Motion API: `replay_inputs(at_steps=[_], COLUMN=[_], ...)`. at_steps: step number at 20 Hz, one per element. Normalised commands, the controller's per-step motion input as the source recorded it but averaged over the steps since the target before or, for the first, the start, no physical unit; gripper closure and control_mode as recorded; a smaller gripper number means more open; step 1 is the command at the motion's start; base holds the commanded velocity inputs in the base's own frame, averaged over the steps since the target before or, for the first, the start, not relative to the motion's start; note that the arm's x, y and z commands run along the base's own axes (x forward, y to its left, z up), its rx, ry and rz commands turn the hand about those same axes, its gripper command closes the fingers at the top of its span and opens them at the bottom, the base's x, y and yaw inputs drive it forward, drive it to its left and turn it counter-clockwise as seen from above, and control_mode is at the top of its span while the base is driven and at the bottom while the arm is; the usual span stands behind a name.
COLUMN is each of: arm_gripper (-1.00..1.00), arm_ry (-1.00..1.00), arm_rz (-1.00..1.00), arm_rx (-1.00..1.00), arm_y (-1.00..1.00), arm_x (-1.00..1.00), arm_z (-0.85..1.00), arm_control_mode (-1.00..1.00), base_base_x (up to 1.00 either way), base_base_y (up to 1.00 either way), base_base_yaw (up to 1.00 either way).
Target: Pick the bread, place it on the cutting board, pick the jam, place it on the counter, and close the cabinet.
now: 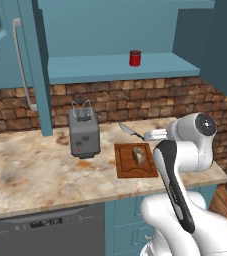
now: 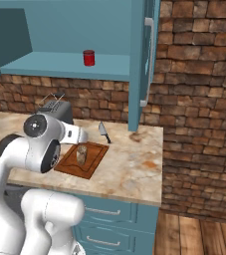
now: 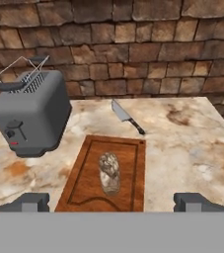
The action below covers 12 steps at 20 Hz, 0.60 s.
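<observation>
The bread (image 3: pixel 109 172) is a small brown, speckled chunk with a rounded top, standing near the middle of the cutting board (image 3: pixel 86 183), a flat rectangular reddish-brown wooden slab with a groove running round its edge. The board lies on the worktop (image 1: pixel 30 170), a beige-and-rust marbled stone surface with a thick pale edge.

One jam (image 1: pixel 135 58) jar, a small red cylinder with a darker lid, stands on the teal shelf inside the cabinet (image 1: pixel 15 50), whose arched-panel door hangs open and carries a long grey bar handle (image 1: pixel 22 65).

One toaster (image 1: pixel 83 133), a boxy dark grey appliance with a wire rack on top, sits on the worktop just left of the board. One knife (image 3: pixel 127 117) with a pale blade and dark handle lies flat behind the board, apart from it. A brick wall (image 3: pixel 133 44) in rough brown blocks backs the worktop.

The gripper (image 3: pixel 111 201) hangs above the near edge of the board, its jaws spread fully wide and holding nothing; the two dark fingertips (image 3: pixel 32 201) stand on either side of the board's width.
</observation>
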Motion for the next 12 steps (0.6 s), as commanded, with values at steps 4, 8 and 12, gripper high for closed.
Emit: replay_inputs(at_steps=[4,8,12], arm_gripper=[-1.0,-1.0,-1.0], arm_ry=[0.0,0.0,0.0], arm_rz=[-0.04,-0.01,0.0], arm_rx=[0.0,0.0,0.0], arm_y=[0.0,0.0,0.0], arm_x=[-0.16,-0.08,-0.06], arm_z=[0.15,0.16,0.15], arm_control_mode=[-1.0,-1.0,-1.0], base_base_x=[0.0,0.0,0.0], base_base_y=[0.0,0.0,0.0], base_base_yaw=[0.0,0.0,0.0])
